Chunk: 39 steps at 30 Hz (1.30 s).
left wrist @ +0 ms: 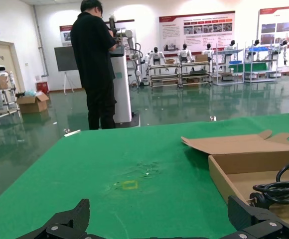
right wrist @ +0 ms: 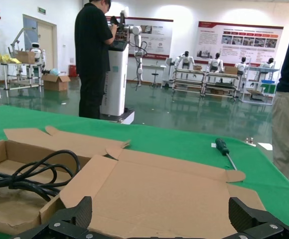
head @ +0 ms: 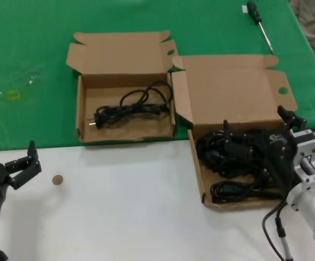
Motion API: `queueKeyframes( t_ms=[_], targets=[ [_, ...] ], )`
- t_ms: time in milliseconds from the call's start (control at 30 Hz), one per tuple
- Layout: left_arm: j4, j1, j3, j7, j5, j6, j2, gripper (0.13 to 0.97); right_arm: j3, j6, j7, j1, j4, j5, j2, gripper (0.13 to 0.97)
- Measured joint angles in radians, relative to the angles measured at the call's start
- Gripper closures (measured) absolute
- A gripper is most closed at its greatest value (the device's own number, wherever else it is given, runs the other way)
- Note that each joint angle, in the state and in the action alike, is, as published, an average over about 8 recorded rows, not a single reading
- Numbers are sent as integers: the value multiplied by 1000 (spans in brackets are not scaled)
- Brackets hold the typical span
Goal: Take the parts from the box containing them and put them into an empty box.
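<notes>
From the head view: the right gripper (head: 260, 133) hovers above the wider box (head: 231, 87) on the right, spread wide over the tangle of black cords (head: 236, 163) piled there. No finger is touching cable yet, though the black on black makes that hard to see. The narrower box (head: 119, 60) sits just left of it, the two nearly touching at their flaps, and one cord bundle (head: 133, 106) already lies on its floor. So we're mid-task: one delivered, a heap to go, and the reach for another not yet begun. The left gripper (head: 23, 163) waits at the near left over the white part of the bench (head: 125, 206), also spread open, holding nothing. A green-handled screwdriver (head: 258, 22) lies far right on the green cloth.

Left wrist view: open fingers (left wrist: 70, 219) at the bottom edge, and beyond them the narrower box (left wrist: 234, 164) with that plug and loop of cord (left wrist: 281, 186) inside.

Right wrist view: fingers (right wrist: 72, 216) wide apart, the broad lid (right wrist: 154, 194) straight ahead, the screwdriver (right wrist: 224, 149) past it.

Next, I'd say: settle lower, pinch one bundle cleanly, lift it free of its neighbours, carry it left.
</notes>
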Motion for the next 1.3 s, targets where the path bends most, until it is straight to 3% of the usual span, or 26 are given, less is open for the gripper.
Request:
queueKeyframes(
  t_ms=[1300],
  targets=[
    [0, 0, 0, 0, 0, 0, 0, 132, 0, 0, 0, 0, 0, 0, 0, 129]
  ],
)
